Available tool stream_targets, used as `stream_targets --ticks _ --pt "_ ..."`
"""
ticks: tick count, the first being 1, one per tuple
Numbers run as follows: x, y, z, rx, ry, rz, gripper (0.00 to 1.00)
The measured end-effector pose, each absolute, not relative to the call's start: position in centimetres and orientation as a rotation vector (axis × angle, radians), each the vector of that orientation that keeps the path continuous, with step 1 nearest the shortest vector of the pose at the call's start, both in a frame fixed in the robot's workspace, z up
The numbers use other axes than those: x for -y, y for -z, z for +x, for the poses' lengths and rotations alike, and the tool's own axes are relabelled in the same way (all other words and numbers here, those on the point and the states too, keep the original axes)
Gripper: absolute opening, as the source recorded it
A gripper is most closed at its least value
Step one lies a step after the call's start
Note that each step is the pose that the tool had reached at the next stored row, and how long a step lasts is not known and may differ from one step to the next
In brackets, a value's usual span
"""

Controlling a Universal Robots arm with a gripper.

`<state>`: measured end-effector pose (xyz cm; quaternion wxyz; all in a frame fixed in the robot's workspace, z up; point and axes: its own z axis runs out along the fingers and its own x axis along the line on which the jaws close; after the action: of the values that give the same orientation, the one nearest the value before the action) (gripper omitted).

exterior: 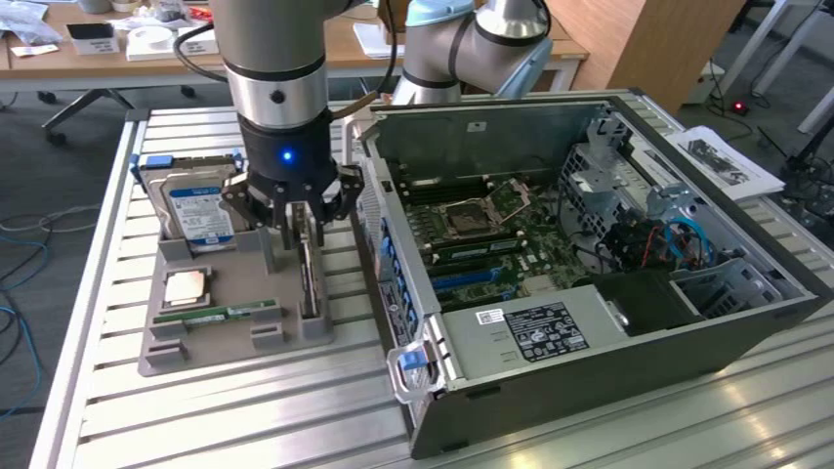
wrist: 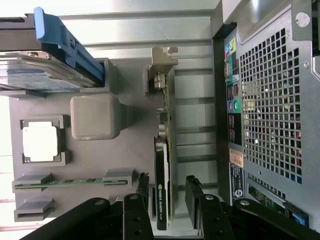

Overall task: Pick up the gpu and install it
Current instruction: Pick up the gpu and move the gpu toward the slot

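Straight below your hand (wrist: pixel 167 189), the gpu (wrist: pixel 165 150) stands on edge in the grey tray (wrist: pixel 135 150), long axis running near to far, between spread fingers (wrist: pixel 194 192) that clear both faces.

Showing the parts holder (exterior: pixel 222 347) lying on the worktop (exterior: pixel 195 430), just beside the computer case (exterior: pixel 626 371) at the exterior view's right. Carrying the gpu (exterior: pixel 311 283) on edge along the holder's case side, with the gripper (exterior: pixel 304 244) straddling it from above, one finger on either side. Also carrying the hard drive (exterior: pixel 195 210) upright at the far end, the processor (exterior: pixel 187 285) flat mid-holder, and the memory stick (exterior: pixel 215 315) lying nearer the camera.
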<state>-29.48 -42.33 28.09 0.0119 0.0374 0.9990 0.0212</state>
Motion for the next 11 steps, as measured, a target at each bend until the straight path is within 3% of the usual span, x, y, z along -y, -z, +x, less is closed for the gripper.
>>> stream_targets --ticks 11 --pt "42.34 -27.2 -29.47 -3.115 -0.066 0.117 0.43"
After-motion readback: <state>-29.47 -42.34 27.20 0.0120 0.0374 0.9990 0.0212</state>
